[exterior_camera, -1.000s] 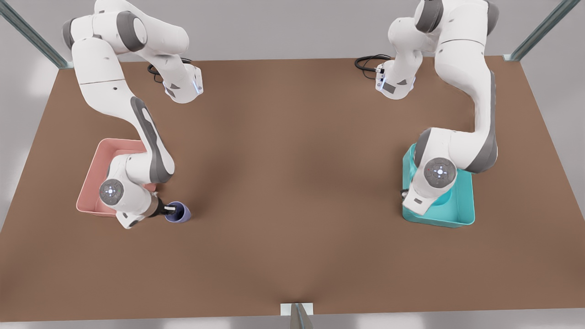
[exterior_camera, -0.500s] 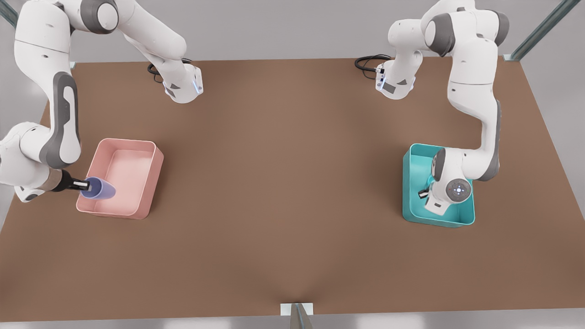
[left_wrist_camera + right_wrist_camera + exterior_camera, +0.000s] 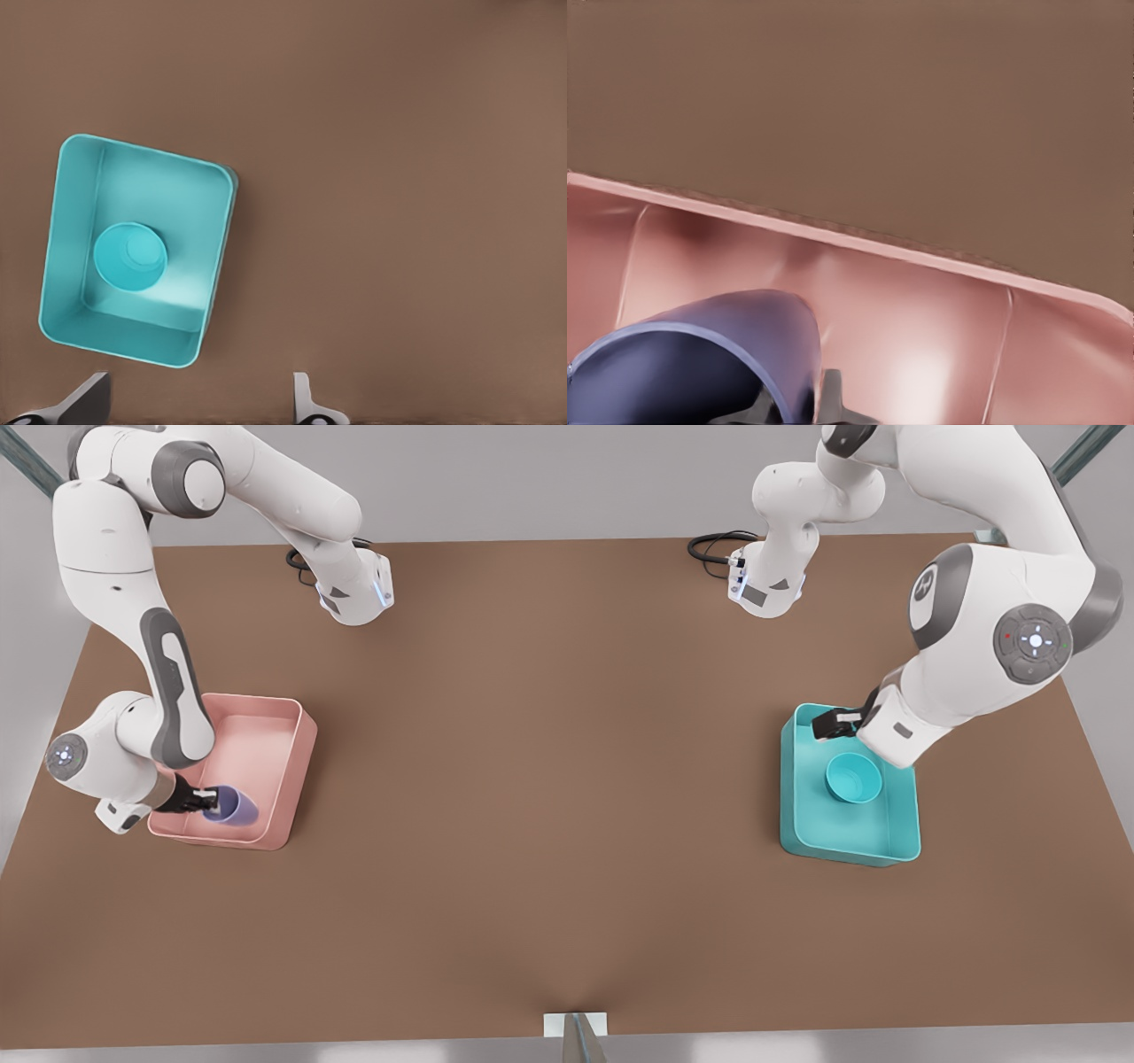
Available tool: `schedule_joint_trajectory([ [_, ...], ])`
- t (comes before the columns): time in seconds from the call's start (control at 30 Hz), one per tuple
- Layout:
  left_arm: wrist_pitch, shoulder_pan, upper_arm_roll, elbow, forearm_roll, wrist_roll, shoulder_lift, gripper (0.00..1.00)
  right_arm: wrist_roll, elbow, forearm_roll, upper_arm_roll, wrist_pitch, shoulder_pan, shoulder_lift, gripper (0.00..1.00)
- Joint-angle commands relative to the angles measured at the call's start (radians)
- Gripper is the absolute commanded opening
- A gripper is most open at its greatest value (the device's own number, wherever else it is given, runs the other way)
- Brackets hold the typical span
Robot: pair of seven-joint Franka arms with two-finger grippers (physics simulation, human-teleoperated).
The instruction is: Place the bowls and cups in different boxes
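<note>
Right claw [image 3: 211,801] closed on the rim of the lavender cup [image 3: 232,805], one finger [image 3: 833,398] outside the wall and one inside, seen close in the right wrist view [image 3: 700,363]. Cup tilted on its side, held inside the pink box [image 3: 266,731], by the wall nearest the camera, on the front view's left. Whether touching the box floor or hanging just above it, impossible to tell. Pink wall [image 3: 859,243] of the box just beyond the cup in the right wrist view, and brown bench [image 3: 850,106] behind it.

Left claw [image 3: 833,724] held over the far edge of the teal box [image 3: 850,849], on the front view's right. Fingers [image 3: 306,403] spread wide apart, gripping nothing, both tips visible in the left wrist view with bare bench [image 3: 399,177] between them. Teal bowl [image 3: 853,777] resting upright on the floor of the teal box, around the middle, apart from the walls and well clear of the claw. Same bowl [image 3: 130,256] visible from above in the left wrist view, inside the box [image 3: 80,332].

Two boxes well apart on the bench [image 3: 549,779], one on each side. Two white arm bases at the far edge of the bench, each with a black cable [image 3: 713,545] beside it.
</note>
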Motion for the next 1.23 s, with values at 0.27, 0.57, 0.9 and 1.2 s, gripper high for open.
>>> schedule_joint_trajectory([
  [0.27, -0.13, -0.005, -0.005, -0.002, -0.012, 0.262, -0.004, 1.0, -0.195, 0.003, 0.007, 0.005, -0.032, -0.006, -0.048, 1.0],
  [0.57, -0.122, 0.001, -0.004, -0.002, -0.012, 0.263, -0.001, 1.0, 0.203, 0.241, 0.06, 0.007, -0.589, 0.115, -0.114, 1.0],
  [0.9, -0.125, -0.002, -0.004, -0.004, -0.012, 0.262, -0.001, 1.0, 0.392, 0.468, 0.003, 0.007, -0.972, 0.235, -0.375, 1.0],
  [1.2, -0.124, 0.0, -0.004, -0.005, -0.01, 0.262, -0.001, 1.0, 0.443, 0.485, -0.002, 0.002, -0.972, 0.234, -0.362, 1.0],
])
